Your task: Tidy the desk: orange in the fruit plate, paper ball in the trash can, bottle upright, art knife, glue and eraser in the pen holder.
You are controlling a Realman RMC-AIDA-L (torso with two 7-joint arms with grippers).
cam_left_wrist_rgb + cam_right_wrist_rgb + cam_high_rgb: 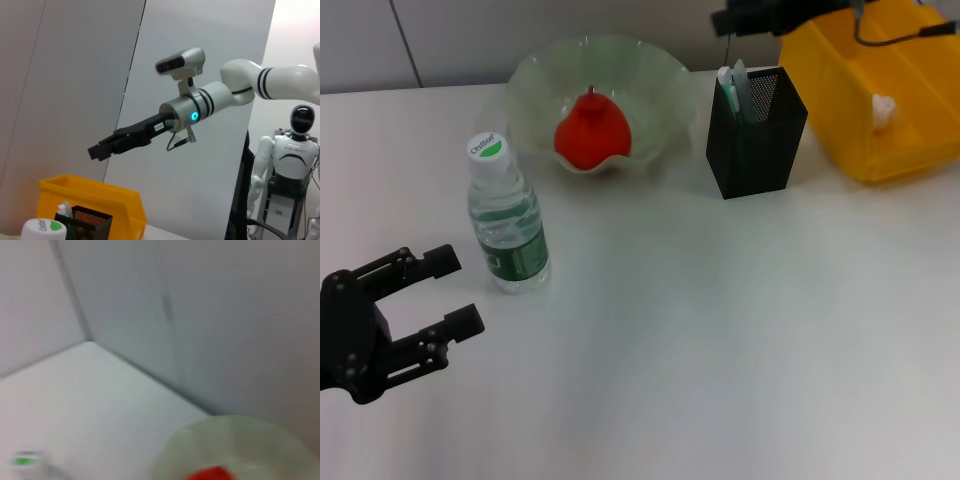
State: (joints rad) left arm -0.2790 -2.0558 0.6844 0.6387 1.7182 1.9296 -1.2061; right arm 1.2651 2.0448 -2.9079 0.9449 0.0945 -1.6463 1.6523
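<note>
The orange (590,135) lies in the pale-green fruit plate (535,75) at the back. The bottle (508,225) stands upright in front of the plate, white cap up. To the right stands the black mesh pen holder (760,140), with pale white and green items (732,82) sticking out of it. I cannot tell which is the art knife or the glue, and the eraser is hidden. The paper ball (883,110) rests inside the yellow trash can (910,130). My left gripper (455,292) hovers open and empty at the front left. My right gripper (730,20) hangs high above the pen holder.
The left wrist view shows my right gripper (100,149) in the air above the trash can (90,200) and pen holder (85,220). A wall runs behind the table. A white humanoid robot (295,150) stands off to the side, away from the desk.
</note>
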